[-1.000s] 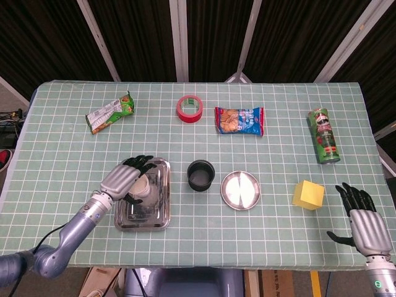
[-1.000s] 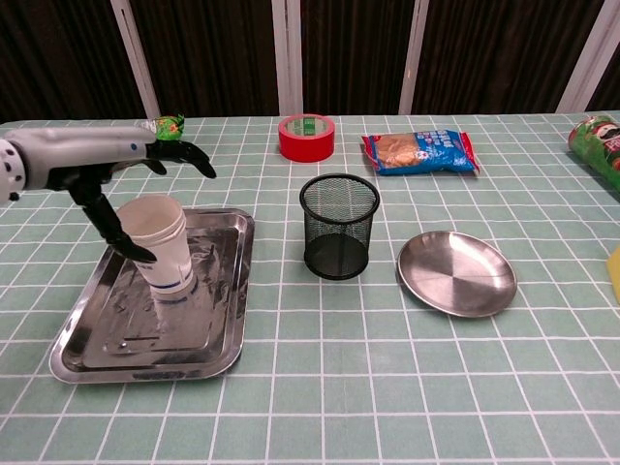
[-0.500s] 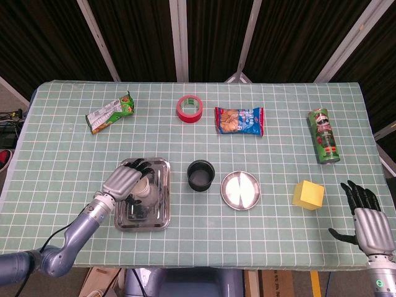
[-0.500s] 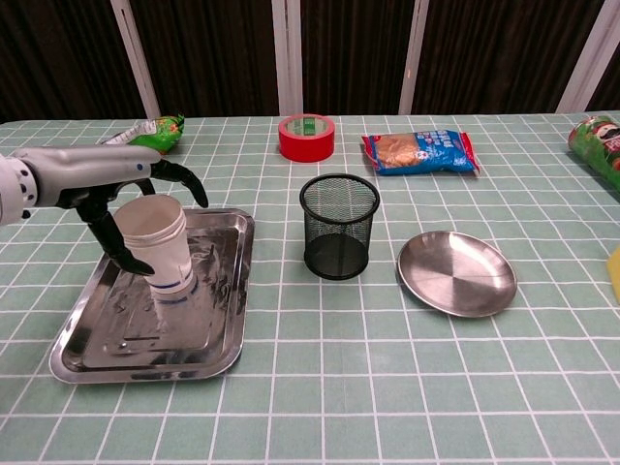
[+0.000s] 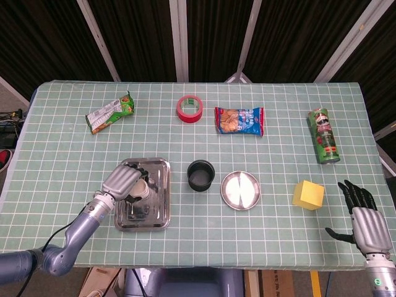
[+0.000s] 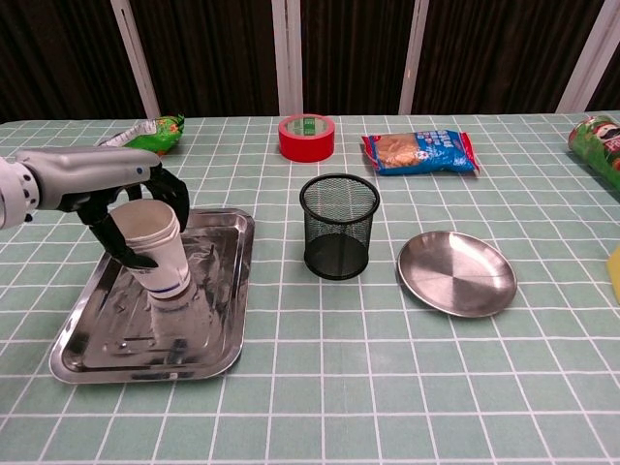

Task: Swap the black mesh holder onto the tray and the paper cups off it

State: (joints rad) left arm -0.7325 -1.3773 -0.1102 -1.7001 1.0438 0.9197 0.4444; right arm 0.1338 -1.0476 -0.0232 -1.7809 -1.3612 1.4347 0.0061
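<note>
While my left hand (image 6: pixel 126 208) wraps the paper cups (image 6: pixel 160 247) near their rim, fingers curled round the far side and thumb at the near side, the stack stands upright on the tray (image 6: pixel 218 329).

Item: paper cups, white with a blue band low down, directly under my left hand (image 5: pixel 124 180) in the head view, within its grasp.

Item: tray (image 5: pixel 158 213), shiny steel, at the table's 7 o'clock.

Item: black mesh holder (image 6: pixel 339 225), upright on the cloth, at 3 o'clock from the tray, well apart from both hands.

Item: round steel plate (image 6: pixel 456 272), at 3 o'clock from the holder.

Item: my right hand (image 5: pixel 363 216), fingers spread, holding nothing, at the table's 5 o'clock edge, near a yellow block (image 5: pixel 308 194).
</note>
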